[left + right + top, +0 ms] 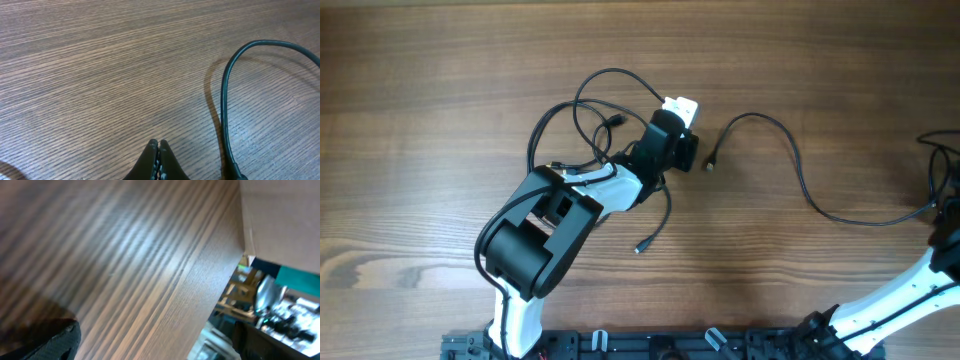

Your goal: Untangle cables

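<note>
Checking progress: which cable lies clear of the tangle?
The cable on the right, running alone from its plug; the others loop over each other by the left arm.

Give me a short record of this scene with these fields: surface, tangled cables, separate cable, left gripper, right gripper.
surface: wooden table
tangled cables: black loops lying beside and partly under the left arm
separate cable: lies alone to the right, its plug end towards the middle
left gripper: shut, nothing visible between the fingers
right gripper: only a dark part shows; open
</note>
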Robot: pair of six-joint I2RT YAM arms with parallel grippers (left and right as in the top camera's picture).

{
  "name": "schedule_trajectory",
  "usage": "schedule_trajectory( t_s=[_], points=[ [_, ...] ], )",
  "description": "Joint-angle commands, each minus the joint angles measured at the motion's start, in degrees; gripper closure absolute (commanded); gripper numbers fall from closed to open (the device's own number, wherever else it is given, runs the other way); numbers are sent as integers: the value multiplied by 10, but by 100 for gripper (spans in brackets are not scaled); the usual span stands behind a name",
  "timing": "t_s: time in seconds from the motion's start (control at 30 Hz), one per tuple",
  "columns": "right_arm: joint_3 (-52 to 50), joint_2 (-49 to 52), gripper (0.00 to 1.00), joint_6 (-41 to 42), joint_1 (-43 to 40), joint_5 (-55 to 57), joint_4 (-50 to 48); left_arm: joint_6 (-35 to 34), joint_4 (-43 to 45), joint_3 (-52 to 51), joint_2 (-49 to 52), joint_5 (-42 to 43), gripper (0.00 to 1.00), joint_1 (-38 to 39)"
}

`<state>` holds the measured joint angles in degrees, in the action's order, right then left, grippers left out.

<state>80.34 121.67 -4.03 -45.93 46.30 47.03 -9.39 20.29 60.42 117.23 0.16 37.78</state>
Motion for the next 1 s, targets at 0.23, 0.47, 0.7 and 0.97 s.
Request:
schedule_trajectory(
  t_s=[0.23,0.47,0.7,0.97],
  points=[
    [51,19,0,41,-26,-112,36,-5,2,-2,10,-13,96,2],
    [112,-29,0,25,-25,-200,53,-5,2,-2,10,-13,96,2],
    [129,-62,0,-59,-19,-560,-20,-5,2,-2,10,-13,96,2],
    [129,-62,0,-76,0,-655,-41,-5,-9,-2,10,-13,96,3]
  ],
)
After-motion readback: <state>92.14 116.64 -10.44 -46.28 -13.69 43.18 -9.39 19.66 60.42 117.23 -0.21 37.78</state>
